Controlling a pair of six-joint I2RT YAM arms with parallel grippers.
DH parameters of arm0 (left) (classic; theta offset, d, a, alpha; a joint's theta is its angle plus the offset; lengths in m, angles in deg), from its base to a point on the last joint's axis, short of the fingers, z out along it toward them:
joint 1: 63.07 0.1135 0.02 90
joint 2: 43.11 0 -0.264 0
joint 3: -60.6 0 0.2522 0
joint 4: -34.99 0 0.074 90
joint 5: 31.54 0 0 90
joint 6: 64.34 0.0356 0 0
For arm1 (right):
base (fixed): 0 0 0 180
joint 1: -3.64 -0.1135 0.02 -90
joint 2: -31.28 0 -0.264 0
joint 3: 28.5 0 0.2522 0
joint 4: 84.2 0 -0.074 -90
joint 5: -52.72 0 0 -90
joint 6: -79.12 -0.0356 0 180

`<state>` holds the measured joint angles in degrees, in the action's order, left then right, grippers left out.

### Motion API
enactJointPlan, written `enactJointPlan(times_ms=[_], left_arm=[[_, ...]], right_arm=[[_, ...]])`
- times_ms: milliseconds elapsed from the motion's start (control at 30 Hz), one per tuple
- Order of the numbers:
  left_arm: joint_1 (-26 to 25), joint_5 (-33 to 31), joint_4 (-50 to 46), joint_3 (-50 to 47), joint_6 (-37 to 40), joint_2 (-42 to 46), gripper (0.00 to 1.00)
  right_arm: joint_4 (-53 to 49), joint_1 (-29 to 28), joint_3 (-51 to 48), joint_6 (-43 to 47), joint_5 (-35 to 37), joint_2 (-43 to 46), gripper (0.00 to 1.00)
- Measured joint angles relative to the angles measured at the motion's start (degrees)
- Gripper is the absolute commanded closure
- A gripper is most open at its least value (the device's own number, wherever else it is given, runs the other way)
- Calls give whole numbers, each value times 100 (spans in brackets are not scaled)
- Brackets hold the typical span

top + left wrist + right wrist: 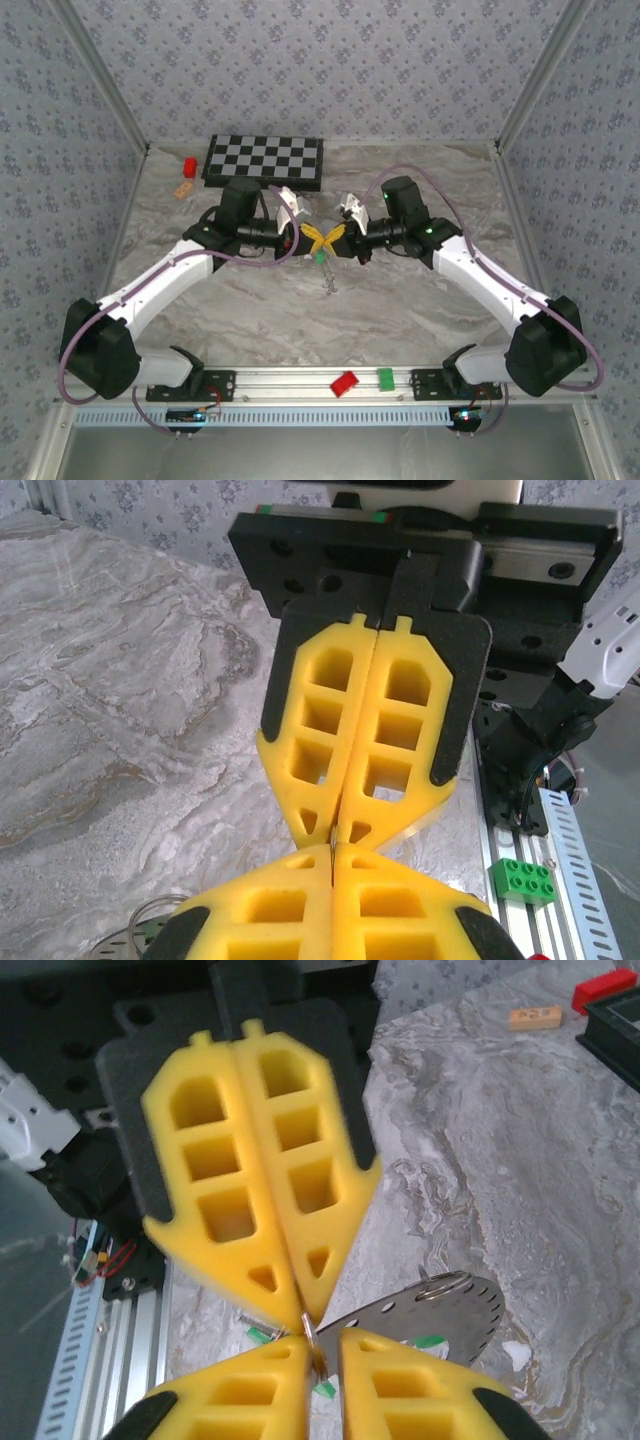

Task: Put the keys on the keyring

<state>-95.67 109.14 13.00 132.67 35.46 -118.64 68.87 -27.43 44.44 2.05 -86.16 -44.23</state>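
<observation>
I have my right tool (322,1348) closing on the keyring (450,1305), my left tool (332,852) clenched shut at the keyring's edge, and the keys (320,257) just under the keyring, so I judge the threading unfinished.

Bright, even light from above leaves only faint shadows on the desk (400,300). Both wrist views soften at close range (bottom edges most); the marbled surface is crisp.

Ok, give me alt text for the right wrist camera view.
The yellow-fingered right gripper meets the yellow-fingered left gripper tip to tip, only the left one shut, beside a flat grey metal ring over a marbled grey table. A red block sits far behind.
</observation>
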Motion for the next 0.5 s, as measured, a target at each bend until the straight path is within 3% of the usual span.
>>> enactJointPlan(times_ms=[100, 233, 500], left_arm=[[4, 33, 31, 7, -20, 0, 100], [24, 37, 68, 7, -83, 0, 80], [76, -94, 817, -214, -651, 216, 70]], right_arm=[[70, 0, -20, -33, -7, 26, 100], [173, 2, -57, -94, -13, 37, 100], [1003, 96, -505, -514, -48, 190, 100]])
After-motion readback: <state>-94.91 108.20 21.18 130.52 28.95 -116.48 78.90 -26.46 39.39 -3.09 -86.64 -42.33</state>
